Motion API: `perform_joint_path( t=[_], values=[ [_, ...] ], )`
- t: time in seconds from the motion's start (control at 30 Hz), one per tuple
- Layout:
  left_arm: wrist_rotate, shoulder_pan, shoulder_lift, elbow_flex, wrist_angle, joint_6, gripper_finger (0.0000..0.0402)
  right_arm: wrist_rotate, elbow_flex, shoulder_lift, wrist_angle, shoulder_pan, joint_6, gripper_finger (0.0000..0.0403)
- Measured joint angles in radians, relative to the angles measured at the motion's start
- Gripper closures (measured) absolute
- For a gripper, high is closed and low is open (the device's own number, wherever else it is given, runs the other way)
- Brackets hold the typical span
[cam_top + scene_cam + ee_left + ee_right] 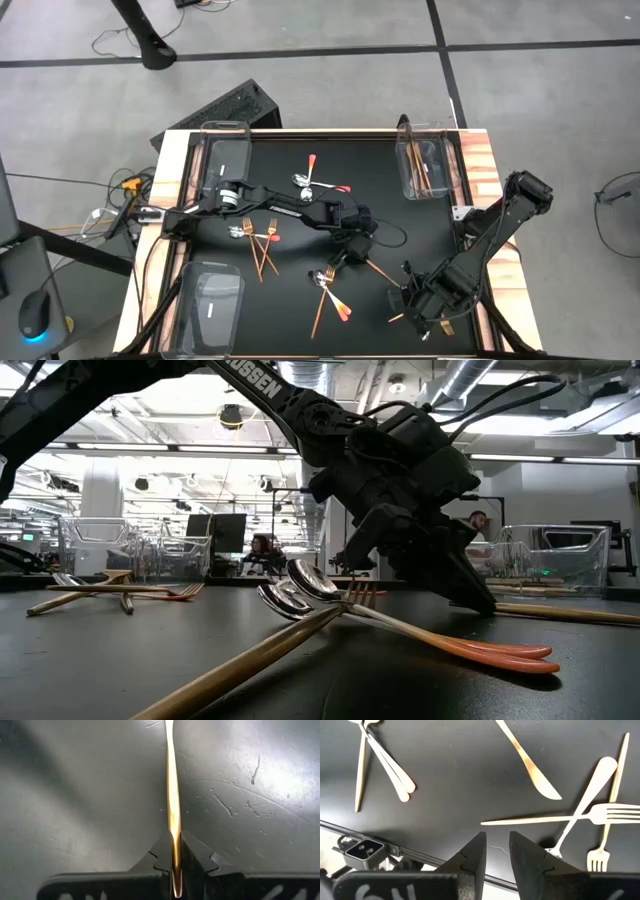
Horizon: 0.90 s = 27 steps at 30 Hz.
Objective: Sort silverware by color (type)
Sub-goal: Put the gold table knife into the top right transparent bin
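Right, left gripper (174, 870) is clamped on a slim copper knife (172, 795), fingers pinching it edge-on near one end; the rest of the blade runs straight out ahead of the fingertips over the black mat (300, 300). I can't tell whether the far end is off the mat or touching it.

Risks, as I judge them:
- Grip is on a thin edge close to one end, so the knife can pivot or slip out during a swing toward a bin (428, 165).
- If the far end is dragging, moving sideways will twist it in the fingers.
- In the low view, two spoons (300, 590) with orange handles and a gold fork (362, 594) lie crossed just beside the left gripper (400, 550); a low exit could sweep them.

Right gripper (496, 852) hovers near the mat's near edge, fingers slightly apart, holding nothing. Ahead of it lie a knife (530, 767) and crossed forks (607, 815). Both arms sit close together, so a wide left swing risks contact.
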Motion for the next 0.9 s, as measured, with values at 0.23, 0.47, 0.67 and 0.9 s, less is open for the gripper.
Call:
perform_joint_path(
  t=[0.23,0.47,0.67,0.9],
  values=[
    [-0.026,0.020,-0.090,-0.010,-0.121,-0.092,0.0399,0.086,0.000,0.000,-0.005,-0.004,0.004,0.0296],
    [-0.074,0.020,-0.236,-0.009,-0.312,0.028,0.0400,0.246,0.000,0.006,-0.038,-0.004,-0.078,0.0296],
    [-0.127,0.018,-0.371,-0.008,-0.437,0.111,0.0401,0.463,0.000,0.006,-0.047,-0.018,-0.190,0.0296],
    [-0.180,0.013,-0.466,-0.006,-0.470,0.283,0.0401,0.497,0.000,0.006,0.034,-0.133,-0.440,0.0271]
  ],
)
